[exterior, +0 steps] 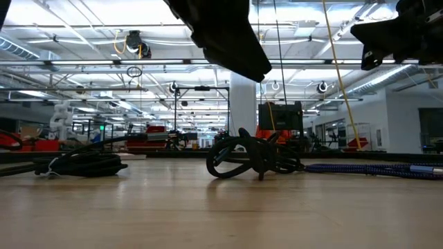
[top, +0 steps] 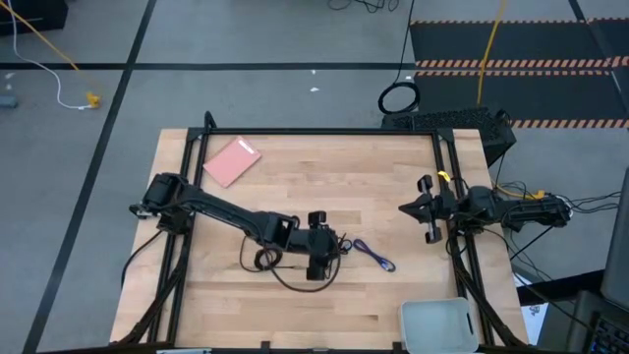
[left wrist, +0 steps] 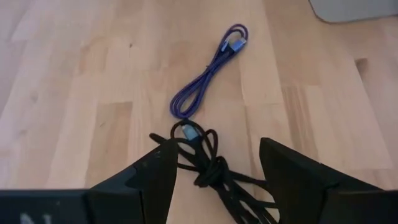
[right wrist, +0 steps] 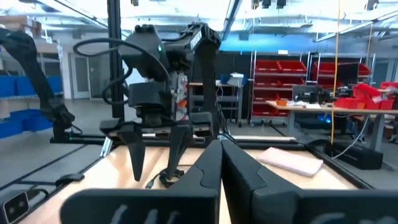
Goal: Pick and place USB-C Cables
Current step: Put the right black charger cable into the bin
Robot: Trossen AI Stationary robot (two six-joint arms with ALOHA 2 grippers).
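A black USB-C cable bundle (left wrist: pixel 208 168) (top: pixel 340 244) (exterior: pixel 252 156) lies knotted on the wooden table. My left gripper (left wrist: pixel 217 152) (top: pixel 322 254) is open and hangs above it, pointing down with a finger on either side and touching nothing. The purple-blue cable (left wrist: pixel 208 78) (top: pixel 374 256) (exterior: pixel 374 168) lies stretched out just beyond the bundle, toward the table's right. A second black cable (top: pixel 265 260) (exterior: pixel 83 164) lies under the left arm, its loop trailing toward the near edge. My right gripper (right wrist: pixel 221 152) (top: pixel 415 208) is shut and waits raised at the table's right side.
A grey bin (top: pixel 438 323) sits at the near right corner of the table. A pink flat pad (top: pixel 232 161) lies near the far left corner. A black metal frame (top: pixel 314 131) runs along the far and side edges. Bare wood (top: pixel 334 187) lies between the arms.
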